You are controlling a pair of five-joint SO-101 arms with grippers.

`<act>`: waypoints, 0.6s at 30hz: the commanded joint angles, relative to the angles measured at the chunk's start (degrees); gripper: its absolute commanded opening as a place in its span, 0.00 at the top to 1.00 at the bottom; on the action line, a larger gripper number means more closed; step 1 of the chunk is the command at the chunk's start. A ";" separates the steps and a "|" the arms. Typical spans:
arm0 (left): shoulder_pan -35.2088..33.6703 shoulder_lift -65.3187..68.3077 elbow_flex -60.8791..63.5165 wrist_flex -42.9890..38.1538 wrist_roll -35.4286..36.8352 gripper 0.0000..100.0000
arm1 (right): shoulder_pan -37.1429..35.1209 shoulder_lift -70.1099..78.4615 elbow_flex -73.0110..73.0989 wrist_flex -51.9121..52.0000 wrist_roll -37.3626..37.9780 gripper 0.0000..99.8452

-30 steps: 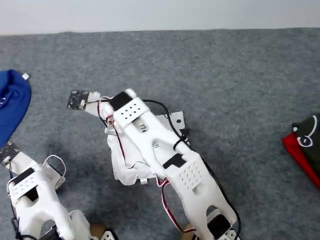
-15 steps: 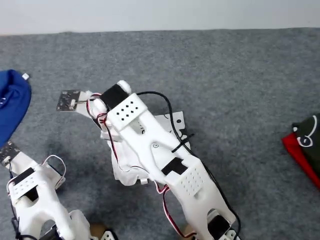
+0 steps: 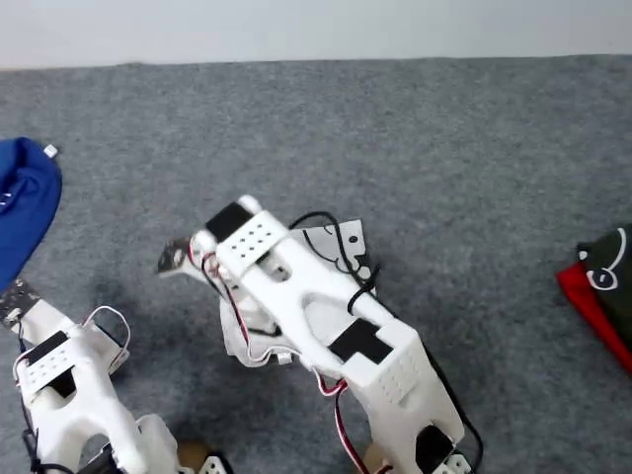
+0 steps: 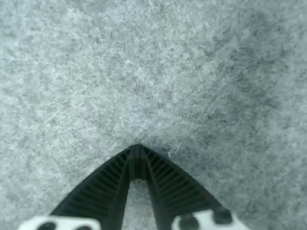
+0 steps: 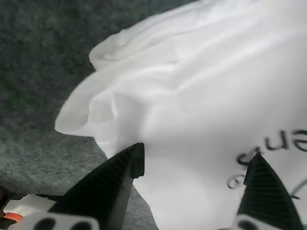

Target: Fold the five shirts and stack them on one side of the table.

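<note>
A crumpled white shirt [image 3: 235, 336] lies mid-table, largely under the right arm [image 3: 296, 296]. My right gripper [image 5: 197, 152] is open just over it, one black finger on each side of a bunched fold of the white shirt [image 5: 192, 96], which has dark print near one finger. My left gripper [image 4: 137, 147] is shut with nothing in it, tips over bare grey felt; its arm [image 3: 59, 380] stands at the near left. A blue shirt [image 3: 22, 202] lies at the left edge. A red and a black shirt [image 3: 600, 286] lie at the right edge.
Grey felt [image 3: 444, 148] covers the whole table, with open room across the far half and between the white shirt and the right-edge pile. A pale wall [image 3: 316, 25] runs along the far edge.
The right arm's wrist has drawn back from the far left toward the near side and moved level over the white shirt. The left arm has kept still.
</note>
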 commanded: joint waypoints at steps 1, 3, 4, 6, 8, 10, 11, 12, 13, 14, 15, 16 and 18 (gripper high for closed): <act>-0.26 -0.09 1.19 0.44 0.35 1.00 | -1.98 -4.35 1.58 -4.97 -2.37 0.66; -0.26 -0.09 1.19 0.44 0.35 1.00 | -2.77 -4.35 2.81 -8.75 -2.64 0.66; -0.26 -0.09 1.19 0.44 0.35 1.00 | -2.95 -4.35 2.90 -10.42 -2.64 0.66; -0.26 -0.09 1.19 0.44 0.35 1.00 | -3.03 -4.70 2.90 -12.70 -2.64 0.66; -0.26 -0.09 1.19 0.44 0.35 1.00 | -3.03 -4.97 1.93 -12.97 -2.64 0.66; -0.26 -0.09 1.19 0.44 0.35 1.00 | -2.95 -4.97 -0.26 -10.07 -2.64 0.66; -0.26 -0.09 1.19 0.44 0.35 1.00 | -2.86 -4.97 -1.49 -8.22 -2.64 0.66; -0.26 -0.09 1.19 0.44 0.35 1.00 | -2.86 -4.97 -2.73 -5.85 -2.64 0.66; -0.26 -0.09 1.19 0.44 0.35 1.00 | -2.86 -4.97 -4.13 -3.47 -2.64 0.66; -0.26 -0.09 1.19 0.44 0.35 1.00 | -2.86 -4.97 -5.54 -0.92 -2.55 0.66; -0.26 -0.09 1.19 0.44 0.35 1.00 | -2.86 -5.05 -6.86 1.36 -2.55 0.66; -0.26 -0.09 1.19 0.44 0.35 1.00 | -2.86 -5.05 -8.00 3.47 -2.55 0.66; -0.26 -0.09 1.19 0.44 0.35 1.00 | -2.77 -5.49 -8.88 5.14 -2.55 0.66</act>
